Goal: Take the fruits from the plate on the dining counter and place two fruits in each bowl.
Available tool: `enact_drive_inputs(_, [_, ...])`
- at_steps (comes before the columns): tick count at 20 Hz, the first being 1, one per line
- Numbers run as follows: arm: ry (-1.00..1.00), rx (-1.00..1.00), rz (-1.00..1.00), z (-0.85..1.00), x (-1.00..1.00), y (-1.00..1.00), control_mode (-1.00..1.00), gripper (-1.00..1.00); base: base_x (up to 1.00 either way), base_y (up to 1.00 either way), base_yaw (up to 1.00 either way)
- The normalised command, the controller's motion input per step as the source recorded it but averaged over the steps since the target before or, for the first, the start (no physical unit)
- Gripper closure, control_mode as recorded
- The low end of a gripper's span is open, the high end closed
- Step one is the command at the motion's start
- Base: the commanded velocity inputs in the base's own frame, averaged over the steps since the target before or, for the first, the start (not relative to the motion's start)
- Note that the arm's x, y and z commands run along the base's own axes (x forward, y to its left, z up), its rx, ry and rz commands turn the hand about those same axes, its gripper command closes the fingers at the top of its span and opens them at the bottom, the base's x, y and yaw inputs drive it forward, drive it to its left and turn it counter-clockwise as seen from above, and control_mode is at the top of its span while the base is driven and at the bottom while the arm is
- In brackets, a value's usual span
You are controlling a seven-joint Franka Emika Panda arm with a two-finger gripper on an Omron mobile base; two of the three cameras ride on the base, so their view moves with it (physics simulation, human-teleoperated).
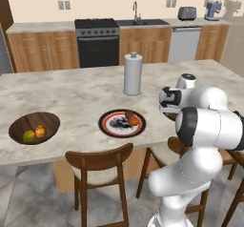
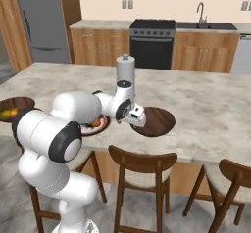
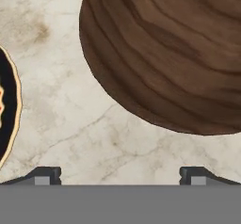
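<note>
On my screen the plate (image 1: 122, 123) sits at the near edge of the dining counter (image 1: 71, 92) with one fruit (image 1: 133, 119) on it. The left bowl (image 1: 34, 127) holds an orange piece and a yellow-green piece. The right bowl (image 2: 156, 121) lies just beside the gripper (image 3: 120, 173), whose fingers are spread wide, grasping nothing. A paper towel roll (image 1: 133, 74) stands farther back.

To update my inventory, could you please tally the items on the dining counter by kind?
Dark brown wooden bowls: 2
White red-rimmed round plate: 1
White paper towel roll: 1
Small round fruits, clearly visible: 3
Total: 7
</note>
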Motion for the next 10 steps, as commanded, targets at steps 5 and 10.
enact_drive_inputs(5, [0.00, 0.00, 0.00, 0.00, 0.00, 0.00, 1.00, -1.00, 0.65, -0.10, 0.00])
enact_drive_inputs(10, [0.00, 0.00, 0.00, 0.00, 0.00, 0.00, 1.00, -1.00, 0.32, -0.06, 0.00])
